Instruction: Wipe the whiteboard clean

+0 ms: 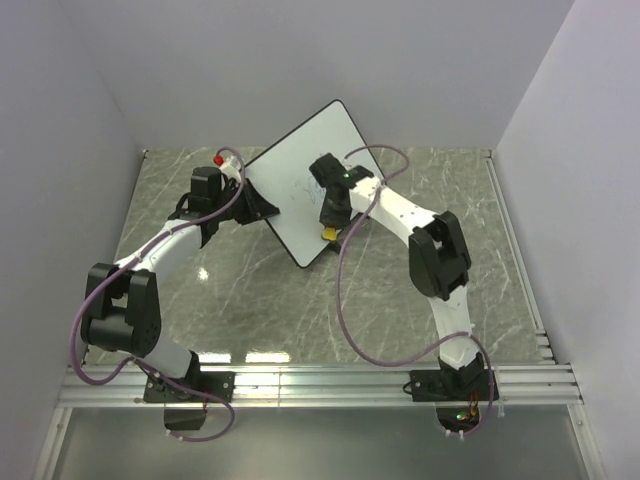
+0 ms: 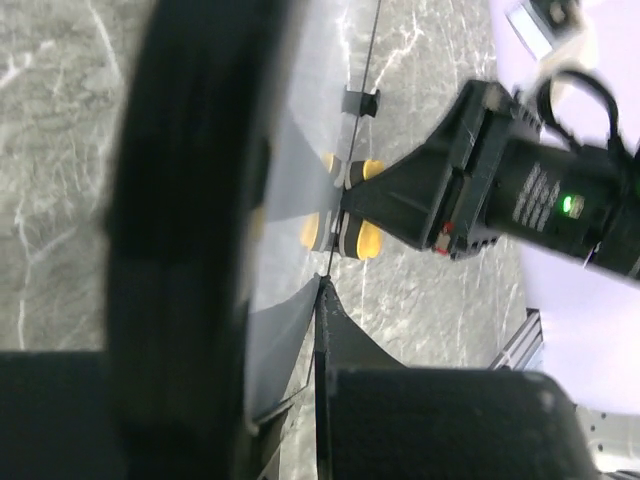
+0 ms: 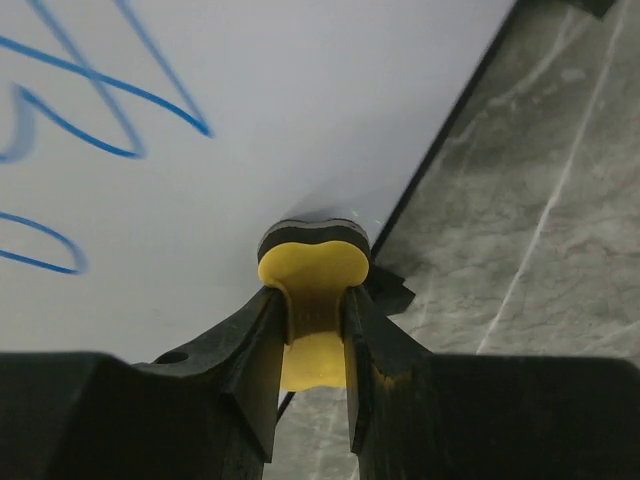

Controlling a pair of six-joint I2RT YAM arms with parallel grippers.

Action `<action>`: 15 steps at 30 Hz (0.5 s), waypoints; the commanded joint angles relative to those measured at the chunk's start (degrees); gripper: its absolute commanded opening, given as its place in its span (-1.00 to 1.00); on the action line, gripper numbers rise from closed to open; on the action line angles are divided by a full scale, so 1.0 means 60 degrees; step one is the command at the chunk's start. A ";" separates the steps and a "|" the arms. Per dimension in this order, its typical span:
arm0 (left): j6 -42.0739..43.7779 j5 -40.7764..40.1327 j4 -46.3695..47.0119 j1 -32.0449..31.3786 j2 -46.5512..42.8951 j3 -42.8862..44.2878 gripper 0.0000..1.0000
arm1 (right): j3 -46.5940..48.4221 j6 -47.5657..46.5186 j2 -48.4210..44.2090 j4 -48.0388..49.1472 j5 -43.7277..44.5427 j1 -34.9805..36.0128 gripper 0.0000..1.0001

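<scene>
The whiteboard [image 1: 300, 165] stands tilted on the marble table, one corner raised toward the back wall. My left gripper [image 1: 243, 192] is shut on its left edge; in the left wrist view the board [image 2: 300, 150] runs edge-on between my left gripper's [image 2: 287, 345] jaws. My right gripper [image 1: 328, 214] is shut on a small yellow eraser [image 1: 328, 233] near the board's lower right edge. In the right wrist view the eraser [image 3: 312, 265] sits between my right gripper's [image 3: 312, 300] fingers, its black pad against the white board [image 3: 300, 100]. Blue scribbles [image 3: 110, 100] remain up and left of the pad.
A black stand foot [image 3: 392, 290] juts from the board's rim beside the eraser, and another foot [image 2: 360, 101] shows in the left wrist view. White walls enclose the table on three sides. An aluminium rail [image 1: 320, 380] runs along the near edge.
</scene>
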 commanded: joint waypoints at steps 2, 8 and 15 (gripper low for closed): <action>0.0728 -0.0091 -0.0903 -0.0228 -0.0218 0.0075 -0.99 | 0.3280 0.0363 0.1202 0.0204 -0.0906 0.0400 -1.00; 0.0831 -0.0077 -0.0991 -0.0286 -0.0188 -0.0028 -0.99 | 0.5705 0.2164 0.1834 0.1765 -0.1757 0.0400 -1.00; 0.1066 -0.0150 -0.1299 -0.0286 -0.0115 0.0191 -0.99 | 0.5735 0.2447 0.1952 0.2269 -0.2520 0.0400 -1.00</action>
